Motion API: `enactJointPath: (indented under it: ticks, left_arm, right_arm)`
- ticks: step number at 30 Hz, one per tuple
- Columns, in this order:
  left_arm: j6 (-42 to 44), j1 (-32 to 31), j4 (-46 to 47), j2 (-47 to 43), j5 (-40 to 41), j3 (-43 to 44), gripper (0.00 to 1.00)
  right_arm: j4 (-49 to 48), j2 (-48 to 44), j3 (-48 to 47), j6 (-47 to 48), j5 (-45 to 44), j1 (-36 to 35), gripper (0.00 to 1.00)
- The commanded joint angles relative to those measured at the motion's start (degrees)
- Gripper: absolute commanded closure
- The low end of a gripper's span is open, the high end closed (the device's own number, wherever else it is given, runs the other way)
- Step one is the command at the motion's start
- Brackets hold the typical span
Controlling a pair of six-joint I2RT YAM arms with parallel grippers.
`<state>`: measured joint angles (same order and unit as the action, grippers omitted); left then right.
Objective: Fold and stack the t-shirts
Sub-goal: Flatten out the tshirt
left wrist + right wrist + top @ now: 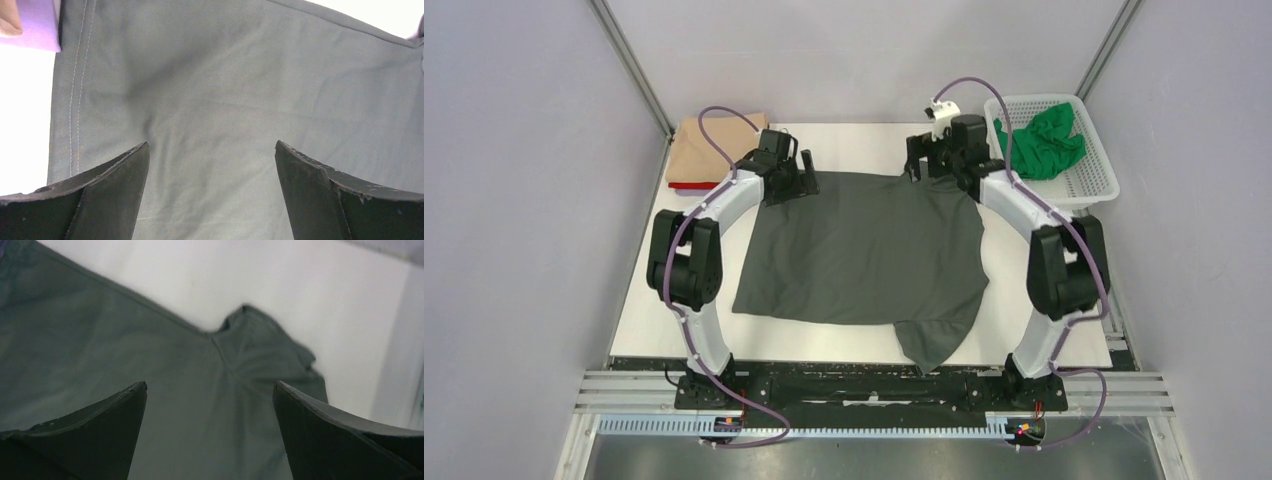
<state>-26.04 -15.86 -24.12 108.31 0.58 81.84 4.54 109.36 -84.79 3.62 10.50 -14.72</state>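
Clearly left pincer (802,178) and right pincer (921,160) gape empty over far corners of the grey t-shirt (864,250).

The dark grey t-shirt (864,250) covers the middle of the table (864,148). Bare surface lies open along its left side, in a narrower strip on its right, and beyond its far edge. Past its far left corner, a folded tan t-shirt (709,148) on a red t-shirt (686,186) blocks the way. Past its far right corner stands a white basket (1092,185) holding the green t-shirt (1044,142). The left gripper (802,172) and right gripper (921,160) hang over its far corners, jaws spread, with their arms arching along both sides.
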Motion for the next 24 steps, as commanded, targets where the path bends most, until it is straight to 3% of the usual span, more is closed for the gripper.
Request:
enactJointPath:
  ticks: [1,11,17,24]
  left_arm:
    - [-3.19,-0.05,-1.47,3.17,2.75,2.25,0.0]
    - [-0.49,-0.62,-7.16,10.2,11.59,10.3,0.0]
    - [0.49,-0.46,-10.05,17.73,9.84,17.5,0.0]
    - [0.21,0.39,-16.36,28.75,8.33,31.72,0.0]
  right_arm:
    - [3.46,-8.54,14.31,-7.27,-9.95,-0.8,0.02]
    - [10.69,-4.67,17.8,-7.82,-16.42,-0.65,0.02]
    - [14.14,4.25,8.54,-9.69,-17.57,1.11,0.02]
    - [16.36,12.04,-0.6,-8.91,-15.67,4.01,0.02]
